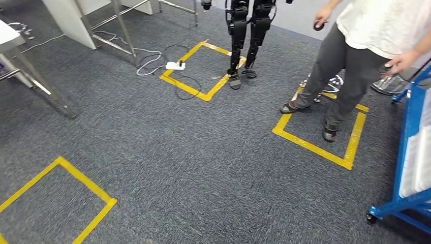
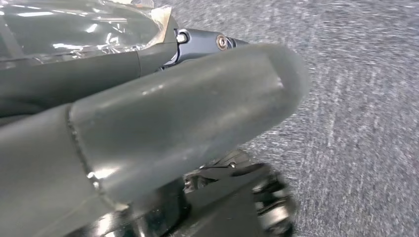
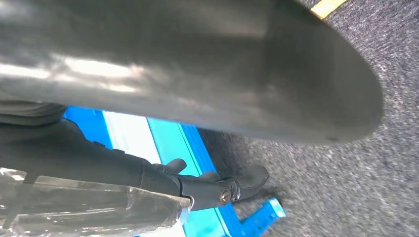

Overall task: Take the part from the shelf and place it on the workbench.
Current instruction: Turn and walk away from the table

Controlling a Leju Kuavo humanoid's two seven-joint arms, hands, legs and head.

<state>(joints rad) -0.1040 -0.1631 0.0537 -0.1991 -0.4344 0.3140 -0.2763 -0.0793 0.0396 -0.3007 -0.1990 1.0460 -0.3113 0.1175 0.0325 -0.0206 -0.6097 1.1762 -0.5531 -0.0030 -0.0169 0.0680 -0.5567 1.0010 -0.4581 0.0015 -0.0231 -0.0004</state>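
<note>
Clear shiny film lies on my left hand [image 2: 163, 123] itself. In the left wrist view I see it on the far side of the fingers [image 2: 207, 42] from the thick grey thumb. In the right wrist view the same kind of film lies along the dark fingers [image 3: 207, 190] of my right hand [image 3: 188, 74], again on the side away from the thumb. The fingers of both hands are stretched forward, not curled. I see no part in either hand, though the thumbs cover much of each picture.

Behind the right hand's fingers I see the blue shelf [image 3: 173, 138], and under it grey carpet [image 3: 346, 187]. Behind the left hand there is the same carpet, blurred.

In the head view the shelf [image 1: 409, 132] stands at the right edge. A person [image 1: 356, 56] stands near it, with one foot inside a yellow tape square [image 1: 310, 145]. Further away are the black legs of another robot [image 1: 249, 35] at a second square, with a white power strip [image 1: 175, 65] beside it.
</note>
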